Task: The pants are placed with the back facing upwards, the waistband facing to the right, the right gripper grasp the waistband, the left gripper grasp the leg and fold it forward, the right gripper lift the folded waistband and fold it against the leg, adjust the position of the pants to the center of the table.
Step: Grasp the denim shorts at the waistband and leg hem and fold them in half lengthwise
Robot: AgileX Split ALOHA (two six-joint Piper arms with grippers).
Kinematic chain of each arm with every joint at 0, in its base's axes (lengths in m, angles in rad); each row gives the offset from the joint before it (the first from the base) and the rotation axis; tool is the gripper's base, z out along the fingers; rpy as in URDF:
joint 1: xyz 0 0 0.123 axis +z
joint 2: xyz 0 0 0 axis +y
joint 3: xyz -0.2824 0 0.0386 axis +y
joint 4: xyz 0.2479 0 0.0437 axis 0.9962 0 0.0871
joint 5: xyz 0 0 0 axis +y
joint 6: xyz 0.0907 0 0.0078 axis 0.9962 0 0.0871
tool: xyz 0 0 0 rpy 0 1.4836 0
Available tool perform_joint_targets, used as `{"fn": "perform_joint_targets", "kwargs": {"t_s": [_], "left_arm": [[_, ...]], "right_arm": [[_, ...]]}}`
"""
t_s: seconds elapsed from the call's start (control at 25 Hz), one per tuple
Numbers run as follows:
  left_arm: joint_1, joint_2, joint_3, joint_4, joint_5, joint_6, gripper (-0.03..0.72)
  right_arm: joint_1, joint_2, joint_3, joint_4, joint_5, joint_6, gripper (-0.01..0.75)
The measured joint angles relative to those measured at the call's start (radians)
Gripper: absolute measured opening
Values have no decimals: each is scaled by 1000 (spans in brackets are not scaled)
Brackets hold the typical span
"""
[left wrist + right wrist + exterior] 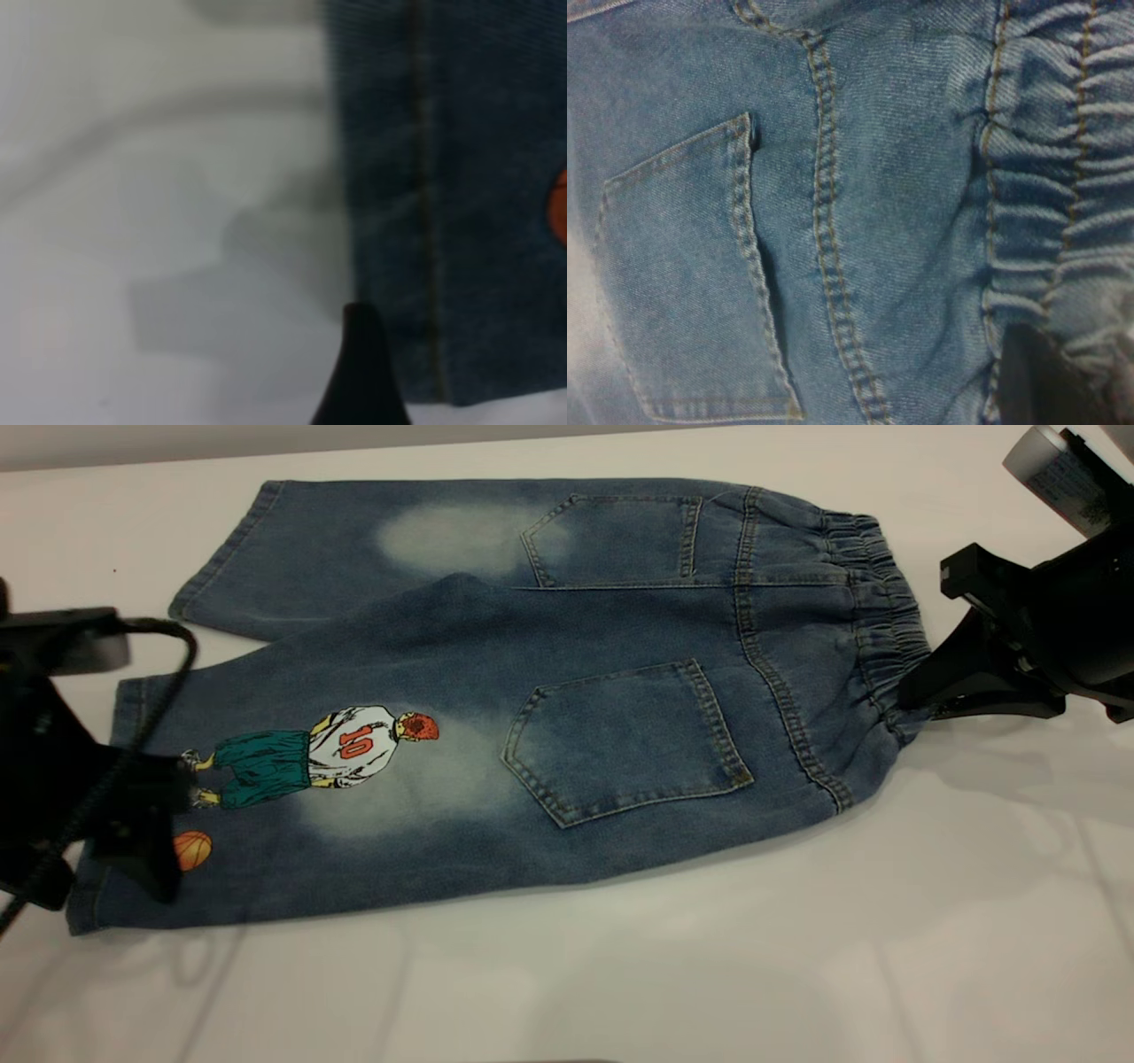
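The pants (620, 629) lie flat on the table (620, 974), back pockets up, with the ruffled waistband (877, 602) at the right. The printed leg (292, 797) lies nearest the front, the player and orange basketball (192, 849) showing. My left gripper (155, 841) hovers low over that leg's hem. In the left wrist view one black finger (359, 372) stands just outside the hem edge (425, 266), jaws apart. My right gripper (912, 700) pinches the waistband's near end; a dark finger (1036, 372) presses on the gathered band (1045, 177).
The plain leg (354, 540) with a faded patch lies toward the back. The left arm's cable (168, 682) loops over the printed leg's hem. The right arm's wrist housing (1054, 469) fills the upper right corner. Bare tabletop runs along the front.
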Motion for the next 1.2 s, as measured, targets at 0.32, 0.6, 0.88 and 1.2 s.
{"fn": "perform_joint_targets", "kwargs": {"t_s": [0.32, 0.6, 0.88, 1.2], "left_arm": [[-12, 36, -4, -2, -5, -8, 516], [-12, 41, -7, -2, -6, -10, 342], [-19, 37, -30, -2, 14, -10, 57], [-114, -138, -56, -2, 151, -10, 56]], "right_arm": [[0, 0, 0, -2, -1, 0, 34], [0, 0, 0, -3, -7, 0, 34], [0, -2, 0, -33, -5, 1, 34], [0, -124, 0, -242, 6, 147, 34]]}}
